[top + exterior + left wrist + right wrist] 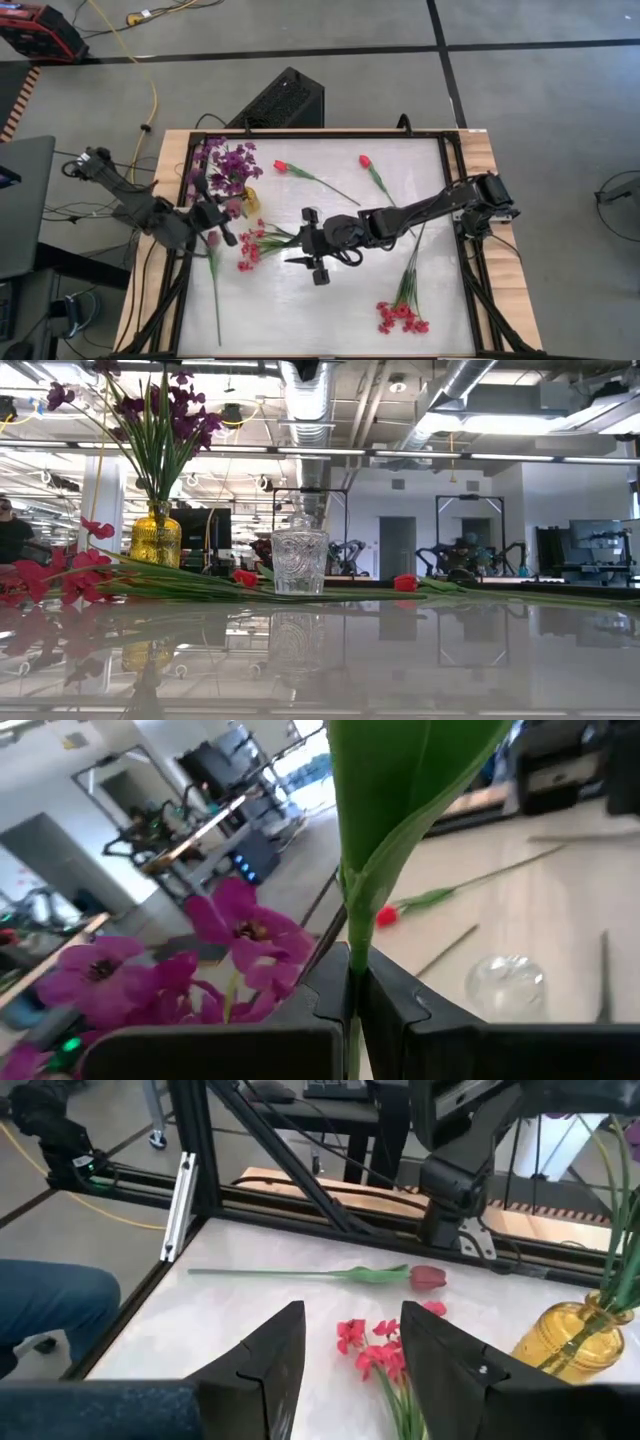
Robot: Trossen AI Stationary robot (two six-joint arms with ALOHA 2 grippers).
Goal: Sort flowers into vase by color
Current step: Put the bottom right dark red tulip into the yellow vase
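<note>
No legible writing; purple flowers (228, 165) in yellow vase (250, 201).

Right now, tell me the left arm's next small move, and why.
Probably carry the stem to a vase. The left gripper is shut on a green stem, beside the amber vase that holds purple flowers. I cannot see the blossom's colour, so which vase is unsettled.

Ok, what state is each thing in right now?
Left gripper: shut on a green stem.
Right gripper: open, over a red-pink spray.
Yellow vase: upright, holding purple flowers.
Clear vase: upright, empty.
Red tulips: lying flat.
</note>
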